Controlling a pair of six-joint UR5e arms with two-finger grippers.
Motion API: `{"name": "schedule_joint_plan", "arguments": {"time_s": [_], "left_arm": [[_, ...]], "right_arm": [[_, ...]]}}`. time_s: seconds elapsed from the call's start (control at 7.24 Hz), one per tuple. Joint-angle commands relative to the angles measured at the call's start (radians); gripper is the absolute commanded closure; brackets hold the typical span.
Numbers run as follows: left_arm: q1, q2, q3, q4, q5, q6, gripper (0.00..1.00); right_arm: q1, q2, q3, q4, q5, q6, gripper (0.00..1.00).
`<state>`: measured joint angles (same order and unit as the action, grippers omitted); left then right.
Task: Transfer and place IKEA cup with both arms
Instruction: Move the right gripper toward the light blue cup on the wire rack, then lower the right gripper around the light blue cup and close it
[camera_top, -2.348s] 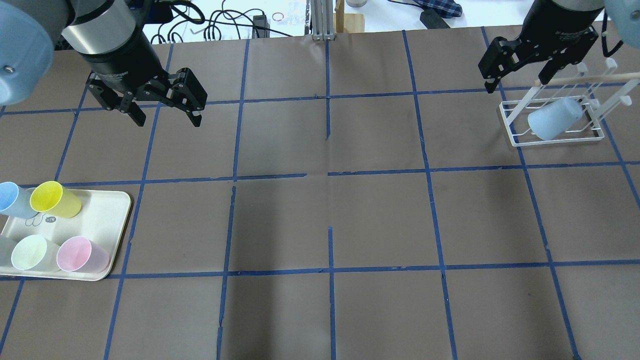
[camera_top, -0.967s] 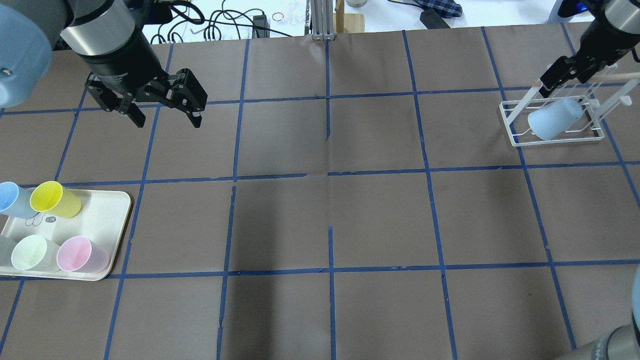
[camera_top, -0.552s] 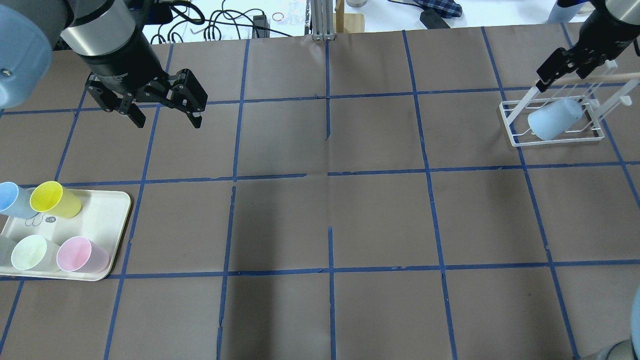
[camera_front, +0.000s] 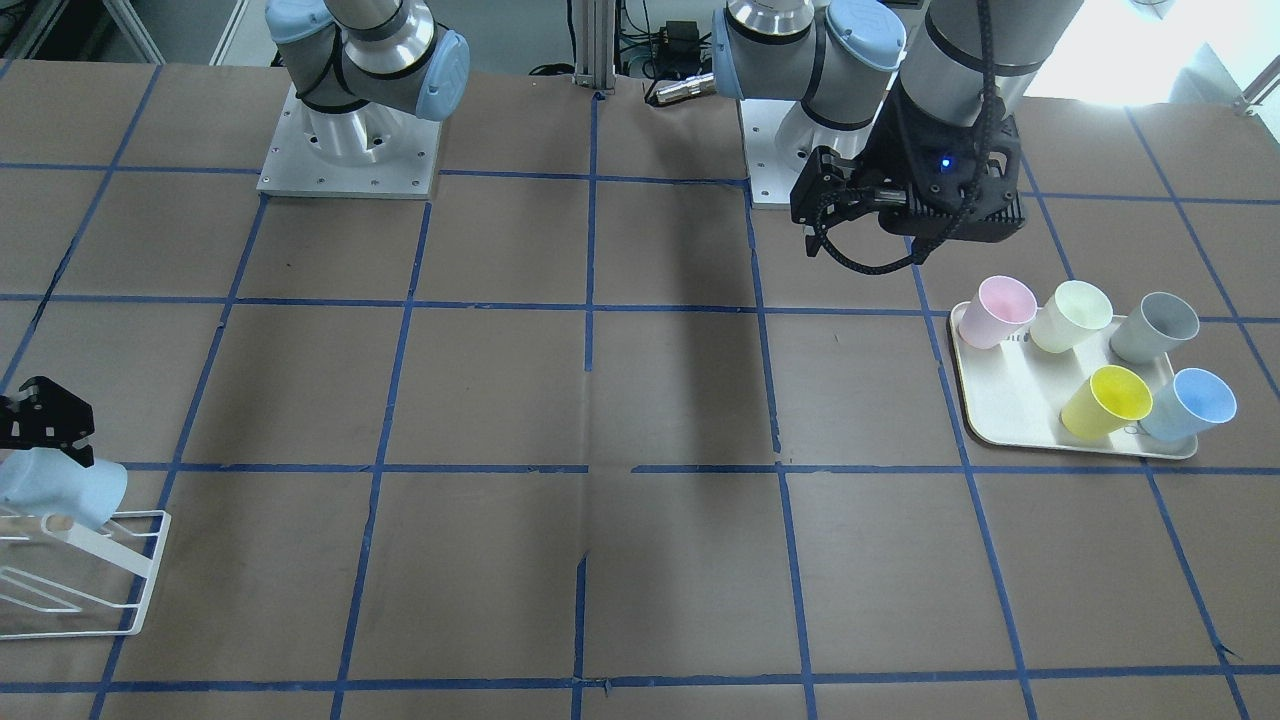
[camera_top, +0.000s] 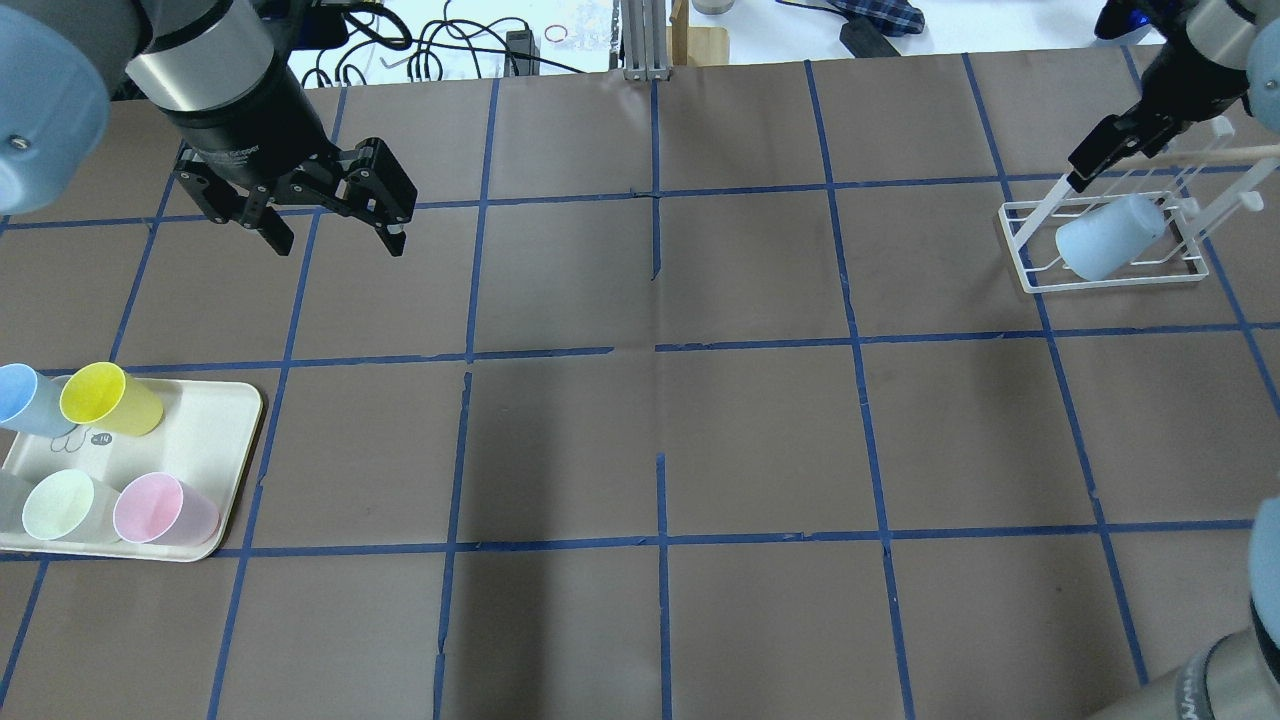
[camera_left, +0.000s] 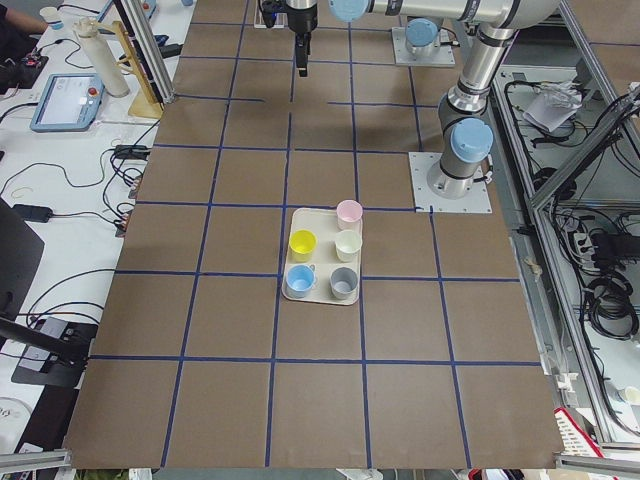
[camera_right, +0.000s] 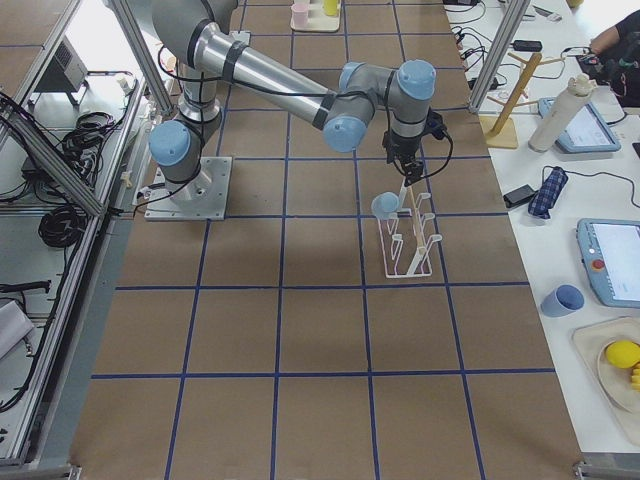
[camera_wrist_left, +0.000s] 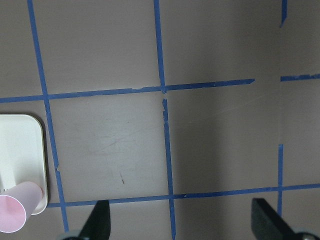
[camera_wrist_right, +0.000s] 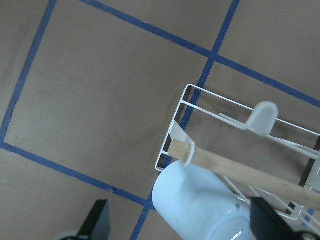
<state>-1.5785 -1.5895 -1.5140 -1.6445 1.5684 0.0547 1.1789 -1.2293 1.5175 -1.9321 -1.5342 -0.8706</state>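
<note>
while the pale blue cup (camera_top: 1105, 240) rests tilted inside the white wire rack (camera_top: 1030, 278) on the robot's right side of the table (camera_top: 660, 430), the right gripper (camera_top: 1082, 172) hangs just above the rack's corner, fingers spread wide and nothing held between them. the cup's narrow end sits higher than its wide end. in the right wrist view the cup lies under the end of the rack's wooden bar (camera_wrist_right: 240, 169), and the two black fingertips show far apart at the bottom edge, one on each side of the cup. whether a finger touches the cup i cannot tell.

the left gripper (camera_top: 338, 235) hovers over bare table on the robot's left side, released and empty, its fingers well apart in both the overhead view and its own wrist view. it is off to the side of the cream tray (camera_top: 200, 440), touching nothing.

the tray holds five upright cups. a pink cup (camera_top: 160, 508), a green cup (camera_top: 60, 505) and a grey cup (camera_front: 1155, 325) stand in one row. a yellow cup (camera_top: 105, 398) and a second blue cup (camera_top: 25, 398) stand side by side in the other. tray and rack sit well apart, toward opposite ends of the table, which is covered in brown paper with a grid of blue tape.
</note>
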Motion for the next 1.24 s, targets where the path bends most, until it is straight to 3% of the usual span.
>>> {"name": "schedule_joint_plan", "arguments": {"time_s": [0.0,0.41,1.1], "left_arm": [[0.0,-0.004,0.0,0.002,-0.001,0.001,0.0],[0.0,-0.003,-0.002,0.002,-0.001,0.001,0.0],[0.0,0.0,0.0,0.002,-0.001,-0.003,0.0]], "right_arm": [[-0.044,0.004,0.047,-0.059,0.02,-0.211,0.04],[-0.088,0.007,0.061,-0.09,0.103,-0.544,0.04],[-0.117,0.002,0.115,-0.076,0.102,-0.588,0.03]]}}
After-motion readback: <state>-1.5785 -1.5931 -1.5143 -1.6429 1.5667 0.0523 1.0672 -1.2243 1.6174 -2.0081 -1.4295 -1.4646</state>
